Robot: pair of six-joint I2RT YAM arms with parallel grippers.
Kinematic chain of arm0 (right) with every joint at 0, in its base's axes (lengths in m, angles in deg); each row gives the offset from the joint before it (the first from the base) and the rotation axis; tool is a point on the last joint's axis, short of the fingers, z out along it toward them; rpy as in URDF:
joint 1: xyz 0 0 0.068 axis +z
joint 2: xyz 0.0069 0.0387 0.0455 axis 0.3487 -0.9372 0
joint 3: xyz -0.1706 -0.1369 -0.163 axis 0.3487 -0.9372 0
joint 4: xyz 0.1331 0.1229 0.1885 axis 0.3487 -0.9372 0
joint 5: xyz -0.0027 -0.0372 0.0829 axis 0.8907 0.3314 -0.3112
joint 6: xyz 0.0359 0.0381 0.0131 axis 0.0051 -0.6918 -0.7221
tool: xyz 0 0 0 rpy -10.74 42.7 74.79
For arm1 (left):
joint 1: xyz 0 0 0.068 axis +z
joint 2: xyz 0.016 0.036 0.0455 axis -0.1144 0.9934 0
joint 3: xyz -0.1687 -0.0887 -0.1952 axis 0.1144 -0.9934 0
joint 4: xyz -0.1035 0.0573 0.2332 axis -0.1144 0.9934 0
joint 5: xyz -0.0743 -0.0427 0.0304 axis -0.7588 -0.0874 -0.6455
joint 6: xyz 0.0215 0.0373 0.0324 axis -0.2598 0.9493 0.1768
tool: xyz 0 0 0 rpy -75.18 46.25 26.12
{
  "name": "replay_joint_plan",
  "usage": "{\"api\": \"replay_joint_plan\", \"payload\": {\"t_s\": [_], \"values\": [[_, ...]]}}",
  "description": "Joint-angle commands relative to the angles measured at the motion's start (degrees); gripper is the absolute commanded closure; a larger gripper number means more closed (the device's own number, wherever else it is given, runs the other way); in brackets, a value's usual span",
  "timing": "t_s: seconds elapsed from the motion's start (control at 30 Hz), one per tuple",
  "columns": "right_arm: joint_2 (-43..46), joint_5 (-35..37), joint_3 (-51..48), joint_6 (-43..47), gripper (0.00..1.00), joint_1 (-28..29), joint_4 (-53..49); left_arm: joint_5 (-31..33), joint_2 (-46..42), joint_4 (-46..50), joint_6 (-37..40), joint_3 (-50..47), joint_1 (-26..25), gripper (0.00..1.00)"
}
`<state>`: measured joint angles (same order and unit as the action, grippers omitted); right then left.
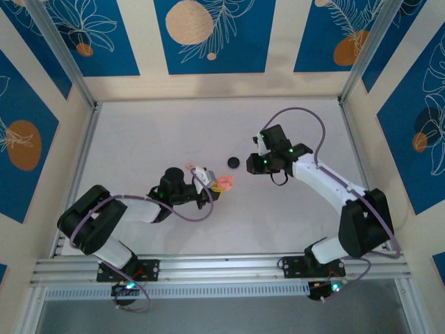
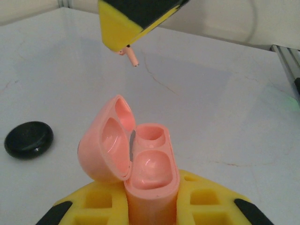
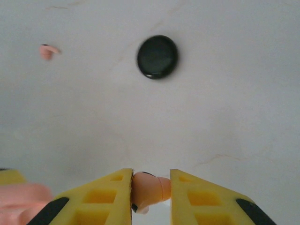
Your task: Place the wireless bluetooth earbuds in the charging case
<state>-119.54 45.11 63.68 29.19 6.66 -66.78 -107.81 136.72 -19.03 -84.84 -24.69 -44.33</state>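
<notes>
- Here, the left gripper (image 2: 152, 208) is clenched on the charging case (image 2: 150, 173). Its yellow moulded-plastic fingers (image 2: 93, 204) have square pockets and black outer patches, and they press the case's lower body from both sides
- The case is a glossy salmon-pink plastic box with rounded corners, standing upright with its hinged lid (image 2: 105, 145) swung open to the left. The lid's inside has two smooth hollows. The body has two wells, a small round one at the far end and a wider one nearer the camera, both empty
- Seen from above, the case is a small pink patch at the left gripper's tip, near the middle of the table (image 3: 234, 117)
- The right gripper (image 3: 151, 187) is grasping a pink earbud (image 3: 147, 190) between yellow fingers of the same kind. The earbud is smooth and rounded, with a dark spot at its lower edge
- From the left wrist, the earbud's thin pink stem pokes down from under the yellow-and-black finger, above and beyond the open case and apart from it
- A second earbud (image 3: 48, 50), pale pink with a dark end, lies on the table left of the black disc (image 3: 158, 57) and well apart from the case
- The disc is round, flat and glossy like a polished pebble, and lies between the two grippers in the overhead view
- The table is white and smooth, crossed by faint hairline veins
</notes>
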Motion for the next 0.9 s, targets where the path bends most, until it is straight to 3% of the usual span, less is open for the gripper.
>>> {"api": "replay_joint_plan", "payload": {"t_s": [0.0, 0.37, 0.87], "values": [[5.2, 0.2, -4.2, -1.7, 0.77, 2.0, 10.5, 1.0, 0.9, -7.2, -0.8, 0.0, -0.6, 0.89], [20.2, -6.2, -21.1, 4.6, 0.77, 5.3, 31.7, -2.6, 2.3, -16.3, -7.8, 0.2, -0.6, 0.89], [21.0, -12.3, -22.7, 7.5, 0.77, 5.3, 38.9, -5.3, 2.2, -19.5, -10.2, 0.3, -0.7, 0.89]]}}
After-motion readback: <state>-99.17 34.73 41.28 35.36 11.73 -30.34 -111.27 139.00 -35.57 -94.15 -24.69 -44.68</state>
